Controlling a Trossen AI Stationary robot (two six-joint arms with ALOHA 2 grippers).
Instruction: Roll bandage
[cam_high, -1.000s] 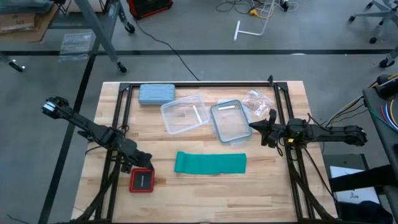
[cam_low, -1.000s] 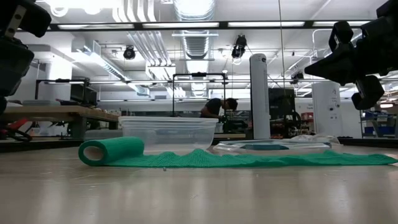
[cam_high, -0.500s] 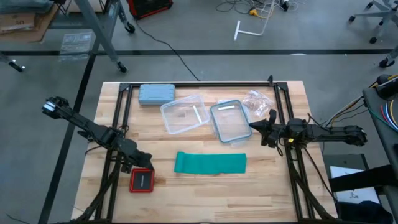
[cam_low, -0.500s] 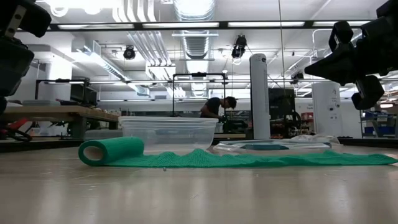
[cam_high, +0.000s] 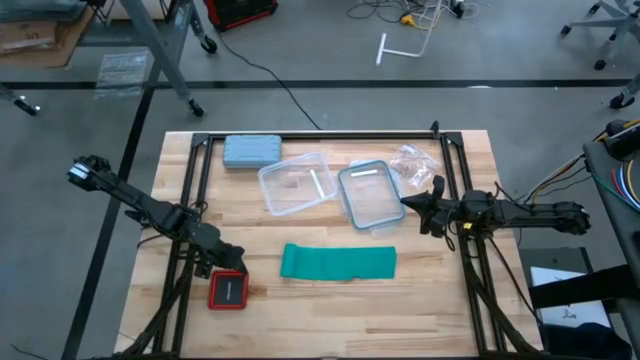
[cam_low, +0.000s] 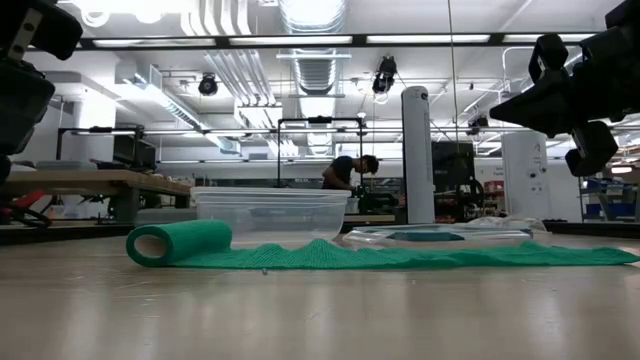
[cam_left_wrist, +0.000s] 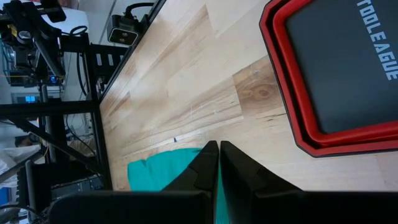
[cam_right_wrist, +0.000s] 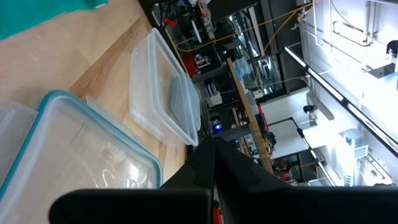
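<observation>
From the high view, the bandage lies flat on the wooden bench, a teal band with its long axis running left-right across the picture, roughly mid-bench toward the near edge. Behind it sit a clear tub, a teal-rimmed clear lid, a grey-blue case and a crinkly plastic bag. The left gripper hangs just beside a red-and-black case at the bandage's left; the right gripper is off by the lid's right edge, well apart from the bandage.

Low view — the bandage stretches across most of the picture, and its left end is curled into a small roll with the open core facing the camera. The tub stands right behind it. A person shows far back in the room.

Left wrist view: the left gripper has its fingers pressed together, nothing between them, with a bit of bandage past the tips. The red case reads "TOOLEAGUE", cut off at the picture's edge.

Right wrist view: the right gripper also has its fingers together, empty, over the lid and tub. A corner of bandage peeks in.
</observation>
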